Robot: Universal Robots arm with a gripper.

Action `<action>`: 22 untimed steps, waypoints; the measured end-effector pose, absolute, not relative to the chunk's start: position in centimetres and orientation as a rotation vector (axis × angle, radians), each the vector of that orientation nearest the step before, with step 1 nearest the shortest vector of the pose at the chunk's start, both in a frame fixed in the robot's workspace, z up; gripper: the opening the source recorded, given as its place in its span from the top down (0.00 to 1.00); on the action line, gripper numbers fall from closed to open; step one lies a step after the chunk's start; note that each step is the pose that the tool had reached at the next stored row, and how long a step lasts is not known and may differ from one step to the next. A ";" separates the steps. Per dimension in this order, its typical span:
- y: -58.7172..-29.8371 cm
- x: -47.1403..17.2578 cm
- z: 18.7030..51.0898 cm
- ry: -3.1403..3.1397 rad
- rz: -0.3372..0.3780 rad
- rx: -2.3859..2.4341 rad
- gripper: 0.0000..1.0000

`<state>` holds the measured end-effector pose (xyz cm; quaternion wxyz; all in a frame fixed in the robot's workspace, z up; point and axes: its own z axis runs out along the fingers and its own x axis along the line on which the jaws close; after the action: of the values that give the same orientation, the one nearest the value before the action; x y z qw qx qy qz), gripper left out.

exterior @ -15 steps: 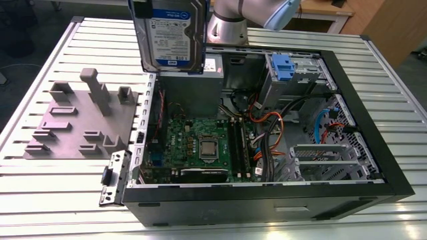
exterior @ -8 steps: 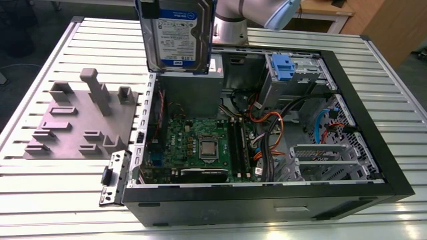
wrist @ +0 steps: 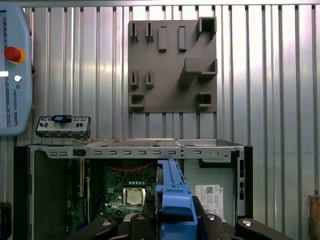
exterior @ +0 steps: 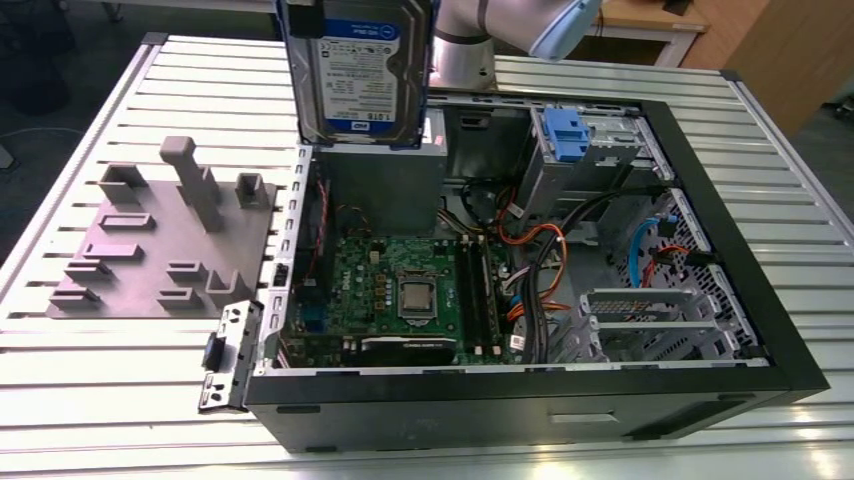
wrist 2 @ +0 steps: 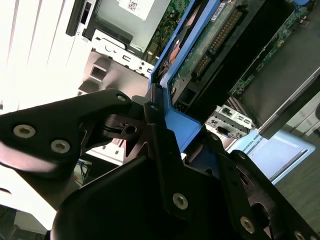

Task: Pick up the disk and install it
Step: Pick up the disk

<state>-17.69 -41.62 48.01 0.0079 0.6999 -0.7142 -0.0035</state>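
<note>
Upright silver-grey disk (exterior: 358,70), white label with blue band, blue rails, seemingly clasped in the hand (wrist 2: 159,116).

A ribbed silver aluminium table (exterior: 107,400) is carrying an open black computer case (exterior: 534,405); a flat grey plastic plate with upright blocks (exterior: 134,250) is lying beside that case.

Holding the disk (exterior: 358,70) upright in the gripper (wrist 2: 170,120) over the open computer case (exterior: 534,405) lying on its side on the table (exterior: 134,400), with a fixture plate (exterior: 140,250) lying beside the case at the exterior view's left and a small bracket (exterior: 224,355) lying just beside the case's corner, before that plate.
</note>
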 end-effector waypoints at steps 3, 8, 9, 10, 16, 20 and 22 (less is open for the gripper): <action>-41.6 -17.6 48.0 -2.232 -0.011 2.188 0.64; -41.6 -17.4 48.0 -2.232 -0.011 2.188 0.64; -41.6 -17.3 48.0 -2.232 -0.011 2.188 0.64; -41.6 -17.3 48.0 -2.232 -0.011 2.188 0.64; -41.6 -16.8 48.0 -2.232 -0.011 2.188 0.64; -41.6 -16.2 48.0 -2.232 -0.011 2.188 0.64; -41.6 -15.9 48.0 -2.232 -0.011 2.188 0.64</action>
<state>-15.95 -41.62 48.01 0.0079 0.6999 -0.7142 -0.0034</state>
